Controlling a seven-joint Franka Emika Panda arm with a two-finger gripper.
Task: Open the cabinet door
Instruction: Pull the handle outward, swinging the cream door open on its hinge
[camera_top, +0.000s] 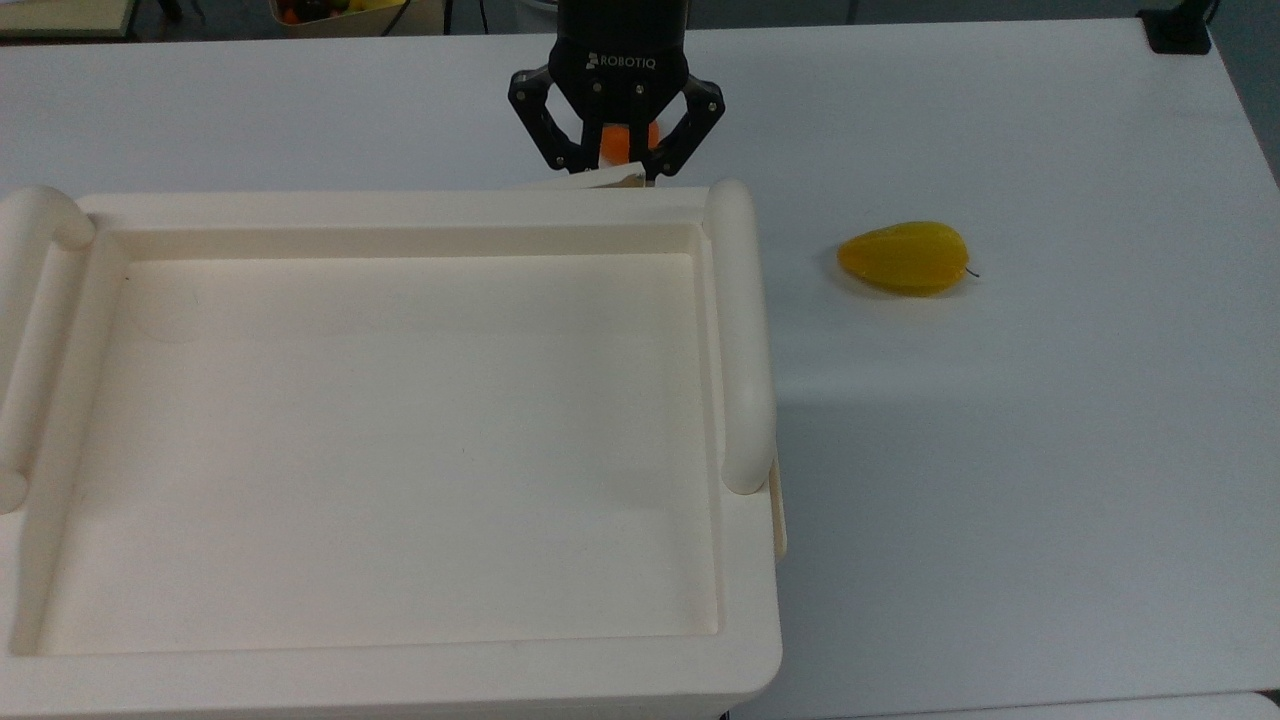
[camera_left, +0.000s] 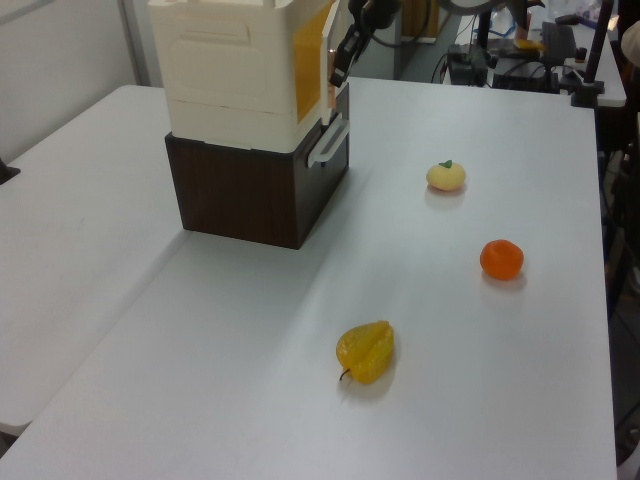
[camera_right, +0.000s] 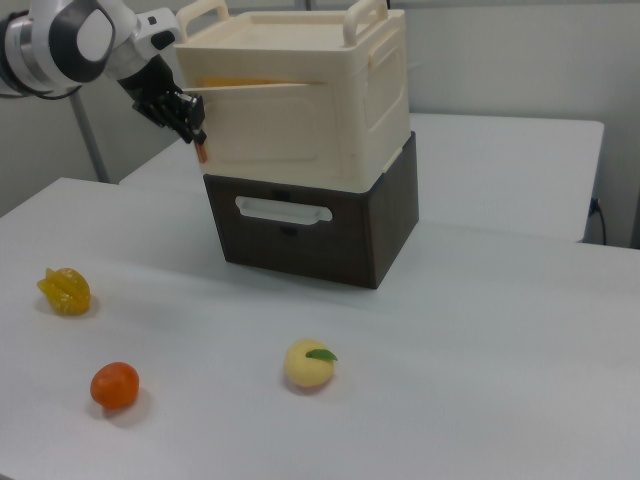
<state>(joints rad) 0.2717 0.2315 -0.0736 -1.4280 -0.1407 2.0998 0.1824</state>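
My gripper (camera_right: 193, 125) sits at the free edge of the cabinet door (camera_right: 262, 122), with the cabinet (camera_right: 330, 90) to the right view's right of me (stacked on a drawer unit (camera_right: 310, 225)). Below me on the table (camera_right: 480, 350) lie three fruits (camera_right: 64, 290), well apart from me.

Cabinet door (camera_right: 262, 122) stood ajar, gripper (camera_right: 193, 128) at its free edge. Table (camera_right: 480, 340) ahead lay open, bar three scattered fruits.
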